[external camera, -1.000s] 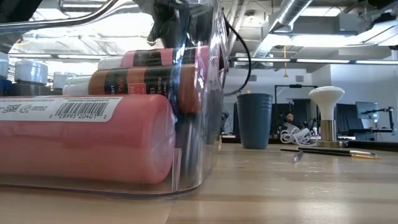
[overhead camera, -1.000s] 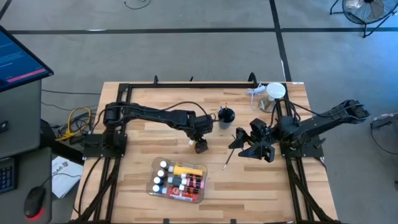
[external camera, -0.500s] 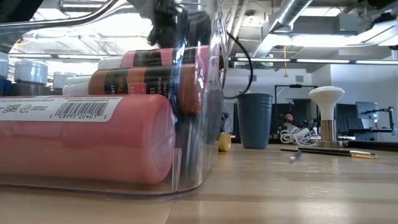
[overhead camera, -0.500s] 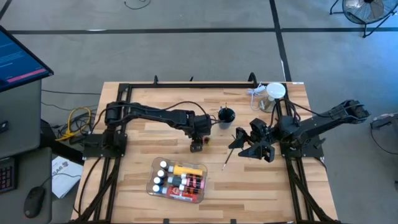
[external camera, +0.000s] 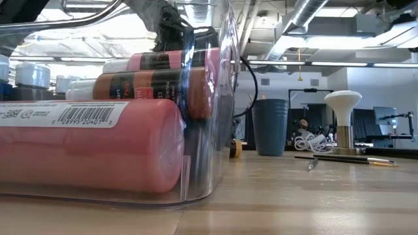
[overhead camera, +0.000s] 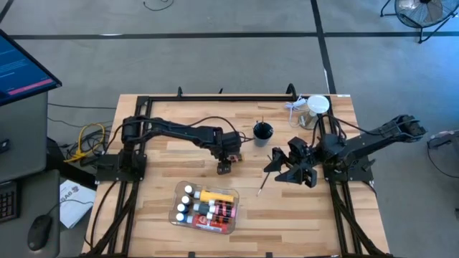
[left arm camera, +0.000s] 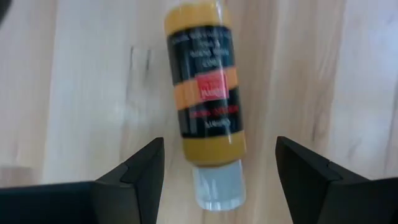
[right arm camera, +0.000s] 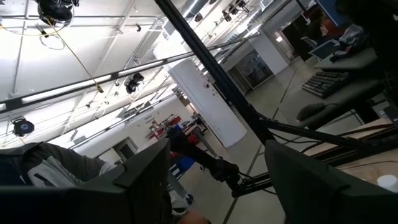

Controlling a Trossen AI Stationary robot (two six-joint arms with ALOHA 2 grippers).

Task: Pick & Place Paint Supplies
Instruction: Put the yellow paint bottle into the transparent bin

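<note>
Mustard paint bottle (left arm camera: 207,106) lies flat mid-tabletop, light, rigid, slick, rolls; pinch across its labelled body. Left end effector (left arm camera: 217,171) released above it; right end effector (overhead camera: 292,174) released, idle.

yellow bottle (left arm camera: 208,106): on its side, table | tubes (overhead camera: 206,208): in bin

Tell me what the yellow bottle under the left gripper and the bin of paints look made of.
Yellow bottle: likely smooth plastic, printed label, translucent cap. Bin: clear hard plastic, probably acrylic; it is glossy and the tubes show through. Left gripper is open above the bottle.
</note>
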